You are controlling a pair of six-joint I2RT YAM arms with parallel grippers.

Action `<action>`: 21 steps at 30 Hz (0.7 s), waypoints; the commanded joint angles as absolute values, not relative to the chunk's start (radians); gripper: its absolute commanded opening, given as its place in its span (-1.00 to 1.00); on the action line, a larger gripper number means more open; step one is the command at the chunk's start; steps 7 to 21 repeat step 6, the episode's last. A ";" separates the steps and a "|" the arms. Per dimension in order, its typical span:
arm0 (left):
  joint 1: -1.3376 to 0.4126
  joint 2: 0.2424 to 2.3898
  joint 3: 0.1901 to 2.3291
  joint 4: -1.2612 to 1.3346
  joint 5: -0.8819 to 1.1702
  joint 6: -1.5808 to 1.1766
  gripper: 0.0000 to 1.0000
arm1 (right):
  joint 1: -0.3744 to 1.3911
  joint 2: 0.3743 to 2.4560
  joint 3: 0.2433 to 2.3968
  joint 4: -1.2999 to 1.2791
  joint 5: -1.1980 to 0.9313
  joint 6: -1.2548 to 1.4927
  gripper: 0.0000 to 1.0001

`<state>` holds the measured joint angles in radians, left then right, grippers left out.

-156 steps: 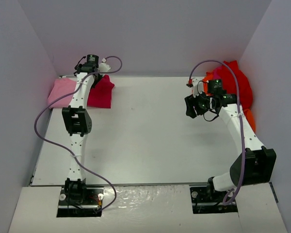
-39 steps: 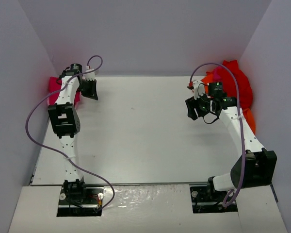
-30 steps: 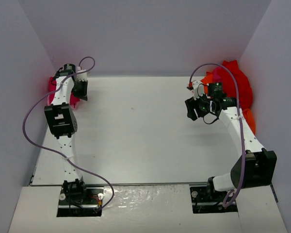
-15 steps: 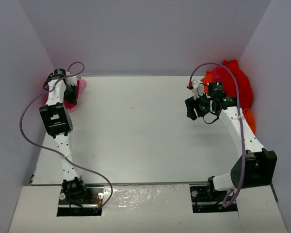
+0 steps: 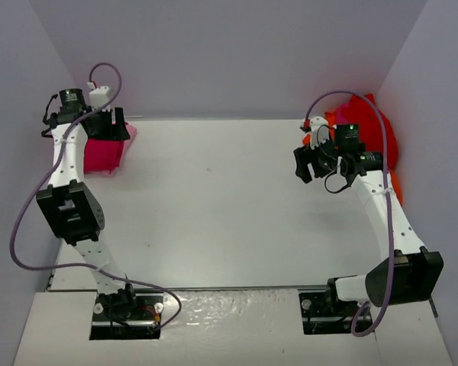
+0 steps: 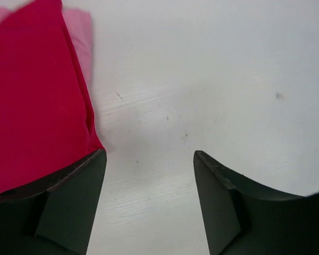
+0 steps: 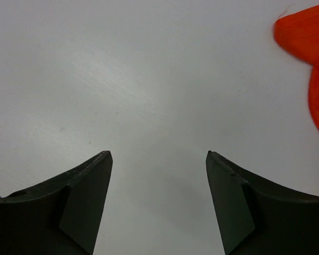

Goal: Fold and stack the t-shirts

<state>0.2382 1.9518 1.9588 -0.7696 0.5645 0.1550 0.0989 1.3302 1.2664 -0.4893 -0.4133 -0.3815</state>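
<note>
Both grippers open and empty, shirts in the two far corners
Left gripper (image 6: 149, 159) hangs at the far-left corner, jaws spread wide on nothing, one finger (image 6: 69, 202) at the edge of the magenta shirt (image 6: 37, 101), touching or not I cannot tell; that shirt lies flat on the pink shirt (image 6: 81, 32), a strip of pink showing past its edge; bare white table (image 5: 229, 198) fills the middle; right gripper (image 7: 159, 156) hovers over it, likewise wide and holding nothing, with the orange shirt (image 7: 308, 37) and red shirt (image 5: 374, 126) heaped beyond it in the far-right corner
</note>
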 commanded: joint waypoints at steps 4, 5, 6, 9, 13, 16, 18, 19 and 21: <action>0.249 1.478 1.724 -0.395 0.449 0.026 0.36 | 0.089 1.269 1.485 -0.438 -0.275 -0.341 0.38; 0.250 1.418 1.631 -0.340 0.425 0.018 0.38 | 0.085 1.263 1.493 -0.433 -0.284 -0.335 0.37; 0.250 1.357 1.530 -0.271 0.405 0.014 0.38 | 0.080 1.256 1.500 -0.428 -0.300 -0.321 0.37; 0.250 1.357 1.530 -0.271 0.405 0.014 0.38 | 0.080 1.256 1.500 -0.428 -0.300 -0.321 0.37; 0.250 1.357 1.530 -0.271 0.405 0.014 0.38 | 0.080 1.256 1.500 -0.428 -0.300 -0.321 0.37; 0.250 1.357 1.530 -0.271 0.405 0.014 0.38 | 0.080 1.256 1.500 -0.428 -0.300 -0.321 0.37; 0.250 1.357 1.530 -0.271 0.405 0.014 0.38 | 0.080 1.256 1.500 -0.428 -0.300 -0.321 0.37; 0.250 1.357 1.530 -0.271 0.405 0.014 0.38 | 0.080 1.256 1.500 -0.428 -0.300 -0.321 0.37; 0.250 1.357 1.530 -0.271 0.405 0.014 0.38 | 0.080 1.256 1.500 -0.428 -0.300 -0.321 0.37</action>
